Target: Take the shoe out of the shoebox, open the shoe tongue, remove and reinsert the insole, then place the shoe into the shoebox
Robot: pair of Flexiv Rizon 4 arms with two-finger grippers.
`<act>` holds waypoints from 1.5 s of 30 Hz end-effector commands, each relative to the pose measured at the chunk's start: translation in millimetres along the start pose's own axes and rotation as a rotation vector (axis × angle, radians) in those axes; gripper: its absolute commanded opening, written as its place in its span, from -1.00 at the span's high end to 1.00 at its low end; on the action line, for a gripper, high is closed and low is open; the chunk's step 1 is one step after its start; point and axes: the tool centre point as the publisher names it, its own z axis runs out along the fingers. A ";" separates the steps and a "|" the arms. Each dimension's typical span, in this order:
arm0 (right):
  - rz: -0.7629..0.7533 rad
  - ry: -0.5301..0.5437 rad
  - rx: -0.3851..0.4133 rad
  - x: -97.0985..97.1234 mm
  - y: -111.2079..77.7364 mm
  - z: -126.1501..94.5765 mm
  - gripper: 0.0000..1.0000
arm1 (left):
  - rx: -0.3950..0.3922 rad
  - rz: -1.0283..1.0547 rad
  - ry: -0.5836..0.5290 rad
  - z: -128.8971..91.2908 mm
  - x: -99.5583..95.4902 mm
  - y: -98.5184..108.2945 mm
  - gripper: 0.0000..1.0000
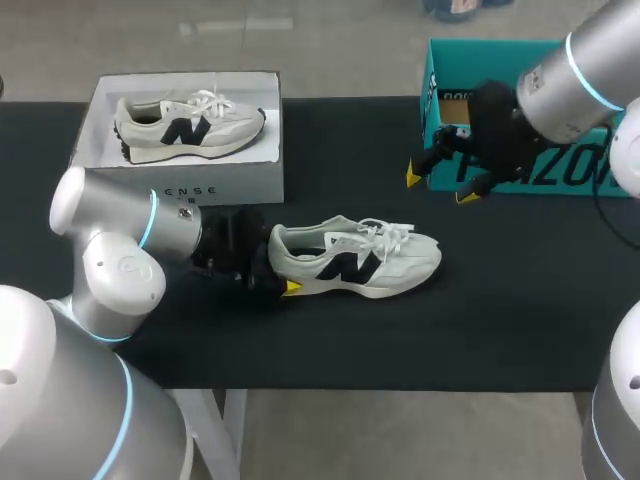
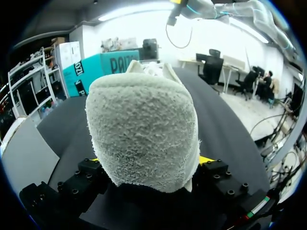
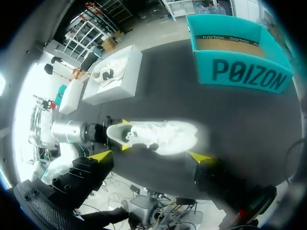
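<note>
Black table (image 1: pixel 500 330), three items directly on it. White shoebox (image 1: pixel 215 185) at far left, open top. Teal box (image 1: pixel 480 58) at far right, also open, well apart from it. White shoe (image 1: pixel 355 262) near the middle, upright on its sole, toe pointing right.

We're right up against the shoe (image 2: pixel 144 129) here: the heel is pale napped cloth, rough and fuzzy like suede. From above its side panels look smoother, with a flat dark patch. The worktop (image 1: pixel 330 340) is black and matt, hardly any glare. The white shoebox (image 1: pixel 245 185) looks like smooth matt card. The teal box (image 3: pixel 240 72) is printed card outside and raw brown board inside. The left arm (image 1: pixel 120 265) gleams, smooth satin silver. The right fingers (image 3: pixel 98 155) end in yellow tips, seemingly smooth plastic.
</note>
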 end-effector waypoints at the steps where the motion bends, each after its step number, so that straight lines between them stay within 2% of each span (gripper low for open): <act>1: 0.002 -0.065 0.005 4.4 5.0 7.7 -1.00 | 0.001 0.001 -0.001 3.1 1.5 2.6 1.00; 7: 0.002 -0.065 0.005 4.4 5.0 7.7 -1.00 | 0.001 0.001 -0.001 3.1 1.5 2.6 1.00; 8: 0.043 -0.198 0.026 -3.7 8.0 6.8 -1.00 | 0.001 0.001 -0.001 3.1 1.5 2.6 1.00; 10: 0.062 -0.404 0.047 -2.9 12.1 9.5 -1.00 | 0.001 0.001 -0.001 3.1 1.5 2.6 1.00; 13: 0.058 -0.582 0.076 4.2 16.0 17.0 -1.00 | 0.001 0.001 -0.001 3.1 1.5 2.6 1.00; 14: 0.051 -0.686 0.096 6.6 17.9 23.5 -1.00 | 0.001 0.001 -0.001 3.1 1.5 2.6 1.00; 17: 0.034 -0.841 0.118 13.0 19.7 37.0 -1.00 | 0.001 0.001 -0.001 3.1 1.5 2.6 1.00; 20: 0.014 -0.922 0.113 19.0 23.1 50.7 -1.00 | 0.001 0.001 -0.001 3.1 1.5 2.6 1.00; 28: -0.003 -1.008 0.092 24.0 33.0 82.7 -1.00 | 0.001 0.001 -0.001 3.1 1.5 2.6 1.00; 41: -0.009 -0.997 0.115 36.6 24.5 138.6 -1.00 | 0.001 0.001 -0.001 3.1 1.5 2.6 1.00; 45: -0.024 -0.964 0.115 49.5 20.6 150.9 -1.00 | 0.001 0.001 -0.001 3.1 1.5 2.6 1.00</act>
